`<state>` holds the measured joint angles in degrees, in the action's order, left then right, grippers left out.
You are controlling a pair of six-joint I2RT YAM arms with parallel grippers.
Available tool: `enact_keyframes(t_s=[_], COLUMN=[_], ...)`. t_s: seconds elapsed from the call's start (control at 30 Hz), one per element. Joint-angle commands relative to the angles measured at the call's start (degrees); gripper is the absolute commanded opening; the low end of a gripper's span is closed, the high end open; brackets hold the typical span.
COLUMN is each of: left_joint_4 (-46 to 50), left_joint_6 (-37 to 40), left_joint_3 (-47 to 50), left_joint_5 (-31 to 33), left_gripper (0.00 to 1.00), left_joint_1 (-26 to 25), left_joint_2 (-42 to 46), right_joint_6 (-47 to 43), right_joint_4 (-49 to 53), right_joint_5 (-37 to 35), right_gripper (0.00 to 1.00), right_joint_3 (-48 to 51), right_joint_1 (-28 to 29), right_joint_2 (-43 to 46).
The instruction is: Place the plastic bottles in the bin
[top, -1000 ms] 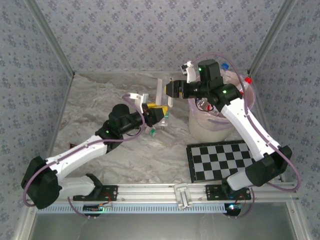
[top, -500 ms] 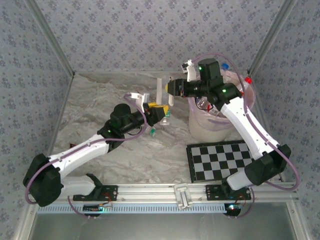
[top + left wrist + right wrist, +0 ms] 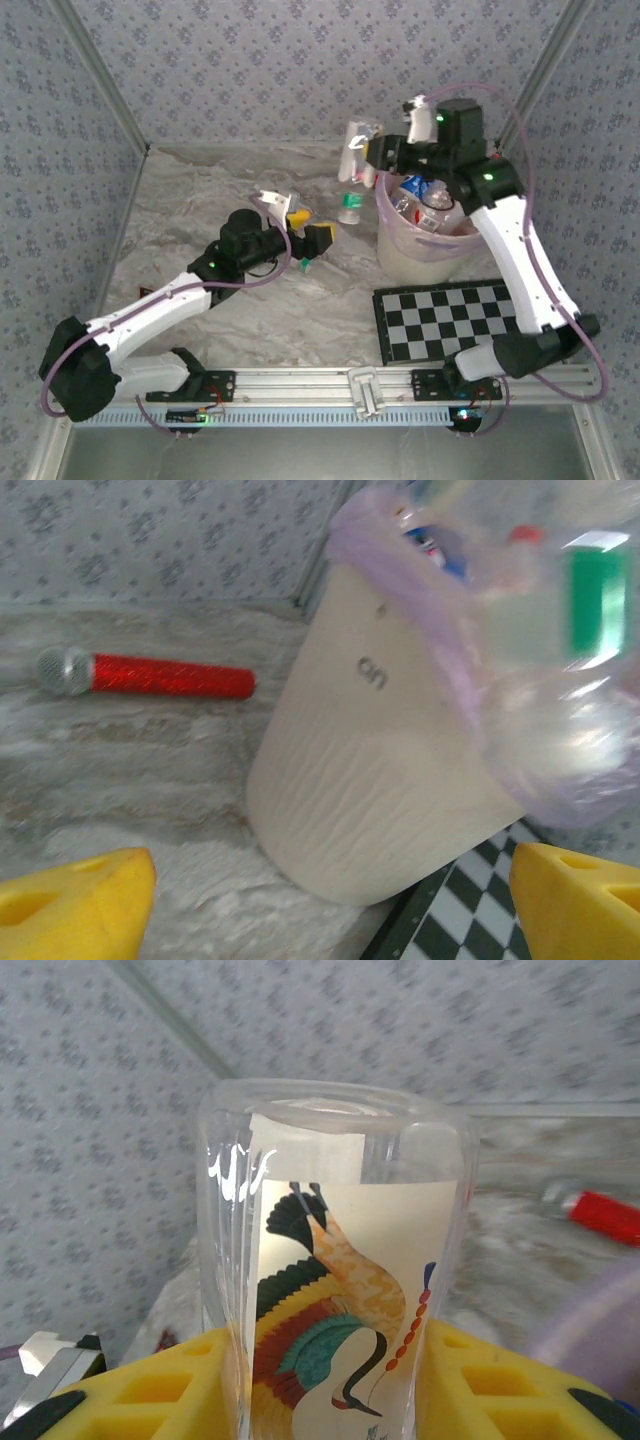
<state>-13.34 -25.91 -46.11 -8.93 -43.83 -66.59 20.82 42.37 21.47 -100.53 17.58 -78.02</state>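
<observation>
One clear bird-labelled bottle [image 3: 335,1210], axis pointing outward, sits pinched in the right gripper [image 3: 368,152], the bin [image 3: 415,260] just behind it; the spread left gripper [image 3: 308,224] lies farther off.

Soft, even white light fills the enclosure from overhead, leaving only faint shadows in the creases of the crumpled desk [image 3: 170,225]. The overhead picture is sharp except for the blurred right gripper and its bottle. In the left wrist view, a clear bottle with a green band [image 3: 545,620] is smeared into a blur with washed-out highlights. The bin [image 3: 370,780] looks soft and the red tube [image 3: 170,675] slightly fuzzy. In the right wrist view, the bird-label bottle [image 3: 335,1290] is crisp, with white glare streaks on its shoulder and a hazy background.
</observation>
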Motion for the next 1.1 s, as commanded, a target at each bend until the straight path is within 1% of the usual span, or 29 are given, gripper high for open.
enact_keyframes(t_s=[0.0, 0.2, 0.27, 0.33, 0.4, 0.47, 0.57, 0.63, 0.73, 0.8, 0.83, 0.87, 0.93, 0.97, 1.07], left_joint_4=[9.47, 10.87, 10.82, 10.62, 10.83, 11.47, 12.24, 12.84, 14.98, 16.05, 16.02, 15.90, 15.74, 15.72, 15.80], left_joint_6=[2.53, 0.98, 0.71, 0.60, 0.62, 0.69, 0.60, 0.18, -1.94, -3.18, -3.64, -4.24, -5.27, -6.07, -9.52], left_joint_3=[-2.59, -2.34, -2.49, -2.58, -2.79, -2.92, -2.73, -2.74, -3.26, -3.14, -2.74, -2.17, -1.17, -0.71, 0.30], left_joint_5=[4.89, 6.60, 6.80, 6.52, 6.12, 6.16, 6.62, 7.18, 8.52, 8.83, 8.93, 9.01, 9.19, 9.19, 9.17], left_gripper=[0.91, 0.91, 0.90, 0.90, 0.90, 0.90, 0.90, 0.90, 0.89, 0.89, 0.89, 0.89, 0.89, 0.89, 0.89], left_joint_1=[0.96, 1.40, 1.45, 1.47, 1.61, 1.62, 1.71, 1.90, 2.56, 2.79, 2.79, 2.82, 2.79, 2.82, 2.76], left_joint_2=[-0.11, -3.89, -4.91, -5.65, -6.09, -5.97, -5.66, -5.77, -6.58, -6.80, -6.74, -6.76, -7.02, -7.28, -8.48], right_joint_6=[-3.24, -7.69, -8.24, -8.25, -7.52, -6.07, -6.37, -7.05, -7.61, -7.35, -6.93, -6.36, -5.75, -5.54, -4.84], right_joint_4=[9.75, 19.60, 20.15, 19.63, 19.19, 17.32, 15.45, 15.55, 16.45, 15.27, 14.47, 13.88, 13.05, 12.63, 12.11], right_joint_5=[-9.04, -24.72, -27.65, -27.34, -23.77, -19.49, -14.92, -13.31, -14.30, -15.23, -15.11, -14.84, -15.17, -15.48, -17.32], right_gripper=[0.43, 0.41, 0.40, 0.40, 0.40, 0.42, 0.45, 0.45, 0.46, 0.48, 0.49, 0.52, 0.57, 0.58, 0.56], right_joint_3=[-3.00, -3.15, -2.05, -0.46, 0.57, 1.76, 2.44, 2.68, 3.85, 6.02, 7.10, 8.35, 10.42, 11.67, 15.00], right_joint_1=[-3.90, -13.04, -15.49, -17.89, -20.01, -20.48, -20.12, -18.41, -12.96, -9.16, -8.05, -6.89, -5.76, -5.64, -5.83], right_joint_2=[6.76, 14.06, 15.44, 15.96, 15.63, 15.61, 14.44, 12.37, 8.78, 7.74, 7.55, 7.39, 7.52, 7.62, 7.82])
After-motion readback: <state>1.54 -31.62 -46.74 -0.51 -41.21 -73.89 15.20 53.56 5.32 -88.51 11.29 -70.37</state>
